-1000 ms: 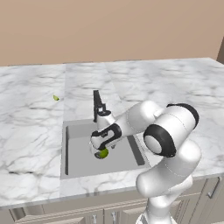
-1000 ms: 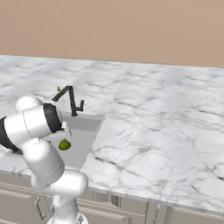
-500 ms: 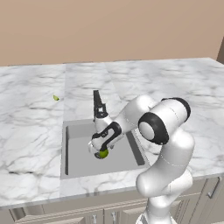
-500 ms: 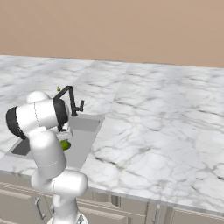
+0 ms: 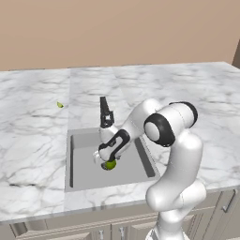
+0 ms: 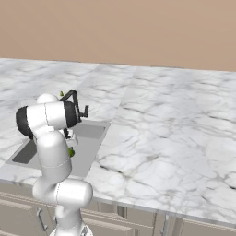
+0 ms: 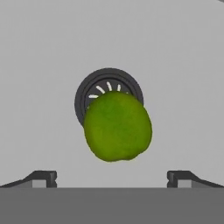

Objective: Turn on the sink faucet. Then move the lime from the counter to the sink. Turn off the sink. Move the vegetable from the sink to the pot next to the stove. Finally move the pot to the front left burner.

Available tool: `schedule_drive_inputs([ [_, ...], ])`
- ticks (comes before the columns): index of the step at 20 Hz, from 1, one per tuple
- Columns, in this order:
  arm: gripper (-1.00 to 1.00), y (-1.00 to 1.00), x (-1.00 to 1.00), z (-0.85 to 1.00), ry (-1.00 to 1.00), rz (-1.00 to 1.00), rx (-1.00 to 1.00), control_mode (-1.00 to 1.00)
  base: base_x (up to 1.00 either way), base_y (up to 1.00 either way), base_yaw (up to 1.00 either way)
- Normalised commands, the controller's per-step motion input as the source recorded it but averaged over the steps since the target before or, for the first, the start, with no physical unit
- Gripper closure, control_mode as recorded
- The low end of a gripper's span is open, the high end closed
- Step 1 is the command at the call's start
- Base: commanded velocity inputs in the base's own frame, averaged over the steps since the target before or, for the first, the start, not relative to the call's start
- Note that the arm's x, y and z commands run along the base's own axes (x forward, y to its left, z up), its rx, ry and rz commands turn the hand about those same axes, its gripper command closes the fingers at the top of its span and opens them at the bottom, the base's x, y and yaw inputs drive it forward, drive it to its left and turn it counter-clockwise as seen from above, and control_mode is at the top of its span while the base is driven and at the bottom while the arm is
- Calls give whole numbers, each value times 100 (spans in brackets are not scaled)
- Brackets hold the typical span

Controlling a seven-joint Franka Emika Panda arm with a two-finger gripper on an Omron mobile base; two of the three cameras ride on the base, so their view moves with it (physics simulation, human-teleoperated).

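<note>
Gripper down inside the sink, jaws spread wide, gripping nothing. Lime sits on the basin floor over the drain, below the open fingertips, not yet between them. Faucet stands at the sink's back edge

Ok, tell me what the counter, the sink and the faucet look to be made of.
Counter: white marble-like stone with grey veins, smooth.
Sink: plain grey basin, matte, perhaps steel or composite; the look leaves it open.
Faucet: matte black, probably coated metal, with no shine.
</note>
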Motion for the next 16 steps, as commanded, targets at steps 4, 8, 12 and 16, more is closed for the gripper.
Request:
schedule_drive_inputs([
  [4, -100, 0, 13, -24, 0, -3, -1, -100, 0, 0, 0],
  [8, -100, 0, 19, -21, 0, -3, 0, -100, 0, 0, 0],
  [12, -100, 2, 13, -18, 0, -2, -1, -100, 0, 0, 0],
  [16, -100, 0, 6, -18, 0, -2, 0, -100, 0, 0, 0],
])
